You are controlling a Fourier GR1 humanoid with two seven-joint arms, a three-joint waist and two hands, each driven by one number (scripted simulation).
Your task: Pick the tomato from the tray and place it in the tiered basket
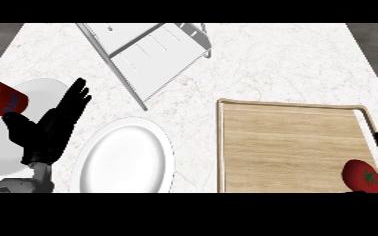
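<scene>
Left hand [52, 125] resting at left edge, fingers straight and spread upward, tomato [362, 176] on tray [295, 130]

Even, bright light falls over the pale marbled surface [280, 60], with no glare and no strong hot spot. Shadows are faint: a soft grey edge lies beside the white plate [125, 157] and under the wire tiered basket [151, 55], while the wooden tray [291, 147] shows flat, uniform tone. Straight edges stay straight toward the borders, and nothing looks out of focus.
</scene>
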